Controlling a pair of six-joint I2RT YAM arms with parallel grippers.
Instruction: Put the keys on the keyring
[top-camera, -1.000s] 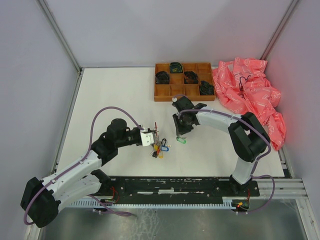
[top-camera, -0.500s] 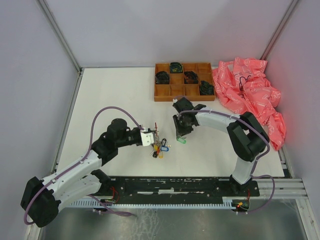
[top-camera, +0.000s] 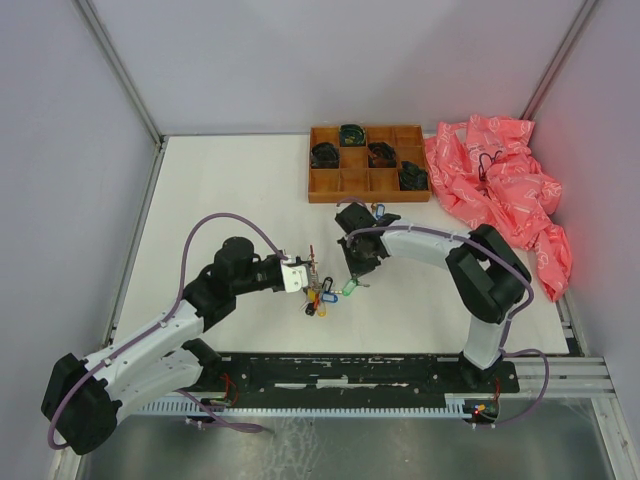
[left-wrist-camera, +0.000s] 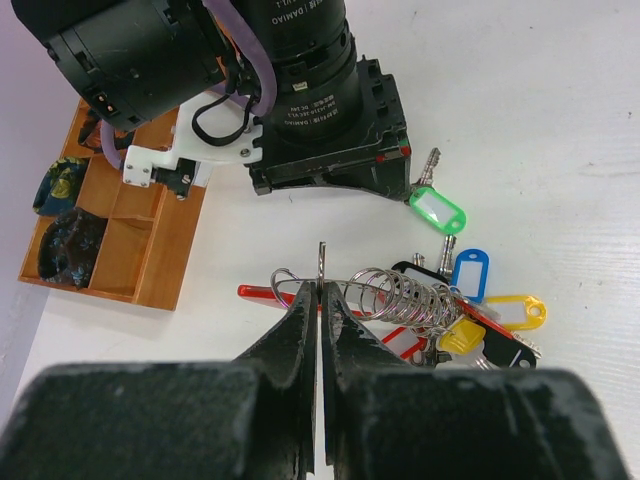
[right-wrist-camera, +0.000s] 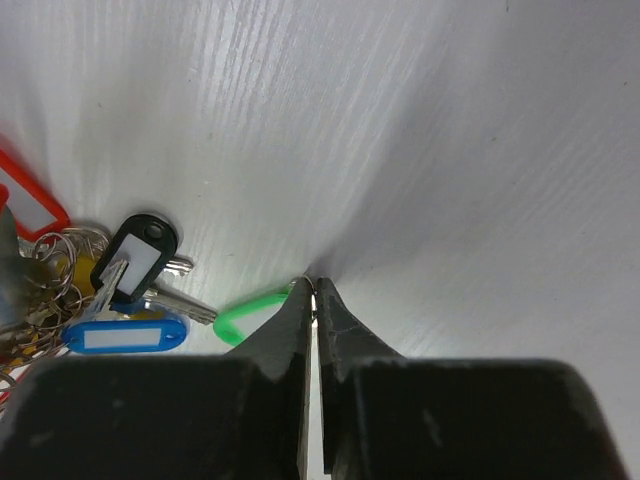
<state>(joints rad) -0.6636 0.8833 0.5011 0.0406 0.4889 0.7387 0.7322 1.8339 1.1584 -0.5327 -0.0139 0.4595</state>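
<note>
My left gripper (top-camera: 309, 272) is shut on the keyring (left-wrist-camera: 322, 262), a thin wire ring held upright and seen edge-on between the jaws (left-wrist-camera: 320, 292). A bunch of keys with blue, yellow, black and red tags (left-wrist-camera: 470, 315) and a red strap (left-wrist-camera: 258, 292) hang from it onto the table; the bunch also shows in the top view (top-camera: 320, 298). My right gripper (top-camera: 357, 274) is closing at a key with a green tag (right-wrist-camera: 243, 313), low over the table just right of the bunch. The green tag also shows in the left wrist view (left-wrist-camera: 438, 211) and the top view (top-camera: 349, 288).
A brown wooden compartment tray (top-camera: 366, 196) with dark coiled items stands at the back, also in the left wrist view (left-wrist-camera: 160, 262). A crumpled pink-red plastic bag (top-camera: 500, 190) fills the back right. Grey walls enclose the table.
My right gripper has moved slightly nearer, closing at the green-tagged key. The left gripper and keyring have stayed put.
</note>
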